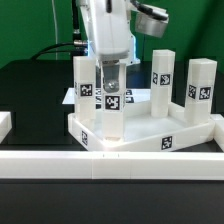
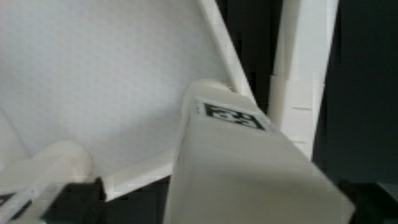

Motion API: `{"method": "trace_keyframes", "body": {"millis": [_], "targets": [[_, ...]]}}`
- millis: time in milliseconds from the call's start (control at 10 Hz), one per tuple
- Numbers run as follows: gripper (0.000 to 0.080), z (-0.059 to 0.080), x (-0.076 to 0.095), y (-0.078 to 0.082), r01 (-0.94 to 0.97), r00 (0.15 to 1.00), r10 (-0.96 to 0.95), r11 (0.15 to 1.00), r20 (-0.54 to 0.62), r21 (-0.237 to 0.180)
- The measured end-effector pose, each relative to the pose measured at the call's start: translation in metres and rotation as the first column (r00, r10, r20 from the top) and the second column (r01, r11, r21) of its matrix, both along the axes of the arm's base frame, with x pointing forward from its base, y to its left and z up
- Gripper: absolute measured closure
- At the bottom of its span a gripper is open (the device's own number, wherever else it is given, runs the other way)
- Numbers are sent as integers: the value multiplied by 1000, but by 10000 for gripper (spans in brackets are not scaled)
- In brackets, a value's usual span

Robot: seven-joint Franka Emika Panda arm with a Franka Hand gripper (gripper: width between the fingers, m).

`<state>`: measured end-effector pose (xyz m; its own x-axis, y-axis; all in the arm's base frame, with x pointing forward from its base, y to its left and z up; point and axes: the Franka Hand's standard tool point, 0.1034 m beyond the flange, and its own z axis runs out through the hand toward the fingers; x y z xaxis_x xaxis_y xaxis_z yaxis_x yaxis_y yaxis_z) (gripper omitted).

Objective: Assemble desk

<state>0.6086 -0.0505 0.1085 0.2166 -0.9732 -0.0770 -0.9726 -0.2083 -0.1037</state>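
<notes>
Exterior view: the tabletop (image 1: pixel 150 128) lay on the black bench (image 1: pixel 30 85) as a shallow white tray, its near wall carrying tags and facing the camera. Three legs stood upright at its corners: one at the far corner on the exterior view's left (image 1: pixel 85 82), one at the far middle-right (image 1: pixel 162 70), and one at the exterior view's right edge (image 1: pixel 202 82). Each showed a black-and-white tag on its face.

The arm came down from above over the near corner on the exterior view's left. The pincer (image 1: pixel 110 78) was open around a fourth leg (image 1: pixel 111 110), which stood upright with its lower end inside the tray near that corner. Whether the lower end sat fully in a socket could not be told from this view. A long white rail (image 1: pixel 120 166) ran across the foreground in front of the tray, and a short white block (image 1: pixel 5 124) sat at the exterior view's left edge.

Wrist view: this added a close look along the fourth leg (image 2: pixel 240 170), showing the tag on its face and its square section, which the exterior view gave only at small size. Behind it was the broad white floor of the tray (image 2: pixel 107 70) and a raised wall edge (image 2: pixel 306 70) against the dark bench. Another pale, blurred leg (image 2: pixel 45 175) appeared beside the leg; finger contact with the leg was not clear here.
</notes>
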Motion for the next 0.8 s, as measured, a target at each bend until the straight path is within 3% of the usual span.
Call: {"method": "trace_keyframes", "body": {"millis": [400,500,600,800], "targets": [[151,-1,-1,-1,-274,961,275,961,21,-29],[151,-2,-2,2,-352,936,352,934,-8,-54],[151,0,2,5,-491,871,491,867,-19,-87],[151,4,7,10,-662,747,665,741,-19,-111]]}}
